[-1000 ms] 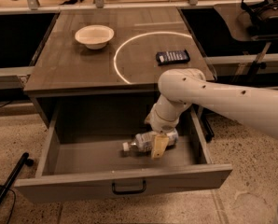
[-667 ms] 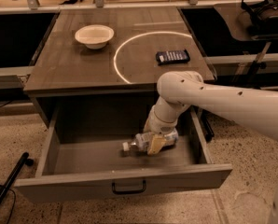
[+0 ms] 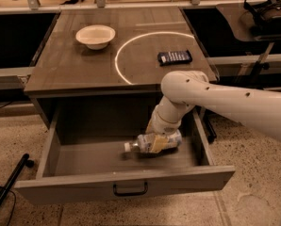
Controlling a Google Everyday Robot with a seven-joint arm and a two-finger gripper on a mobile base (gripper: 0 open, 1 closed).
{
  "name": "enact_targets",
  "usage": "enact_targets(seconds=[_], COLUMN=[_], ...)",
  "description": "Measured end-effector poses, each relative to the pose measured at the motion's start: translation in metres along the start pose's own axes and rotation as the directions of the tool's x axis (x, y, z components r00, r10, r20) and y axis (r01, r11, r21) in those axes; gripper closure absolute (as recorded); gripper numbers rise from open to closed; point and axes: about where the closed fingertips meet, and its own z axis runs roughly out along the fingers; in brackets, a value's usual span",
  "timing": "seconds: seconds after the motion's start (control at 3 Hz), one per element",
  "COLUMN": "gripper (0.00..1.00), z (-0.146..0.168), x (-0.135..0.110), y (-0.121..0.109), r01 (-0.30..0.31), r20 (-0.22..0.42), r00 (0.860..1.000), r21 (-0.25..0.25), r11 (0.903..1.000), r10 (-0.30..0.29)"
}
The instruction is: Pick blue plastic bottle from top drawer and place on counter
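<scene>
The top drawer [image 3: 126,180] stands pulled open below the counter [image 3: 74,65], which bears a white arc line. The blue plastic bottle [image 3: 169,139] lies on its side inside the drawer, right of middle, with its white cap [image 3: 127,147] pointing left. My gripper [image 3: 156,143] reaches down into the drawer from the right on the white arm [image 3: 225,100]. It is shut on the bottle around its middle. The bottle lies on the drawer floor, with a shadow under it.
A white bowl [image 3: 95,36] sits on the counter at the back left. A dark flat packet [image 3: 174,57] lies on the counter to the right of the arc. A black headset [image 3: 268,8] rests on a side table at the far right. A black pole [image 3: 8,185] lies on the floor at the left.
The gripper has closed on the bottle but not yet raised it from the drawer floor. The drawer and counter items have not moved.
</scene>
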Motion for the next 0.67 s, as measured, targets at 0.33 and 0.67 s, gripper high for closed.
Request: enact_targets(seconds=[0.33,0.67], gripper=[1.00,1.00], z=[-0.027,-0.066], x=[0.000,0.003], y=[0.003,0.007], r01=[0.010,0.026], r20=[0.043,0.101], r00=[0.999,0.994], r21=[0.042,0.094], r11=[0.9990,0.9952], r10=[-0.012,-0.035])
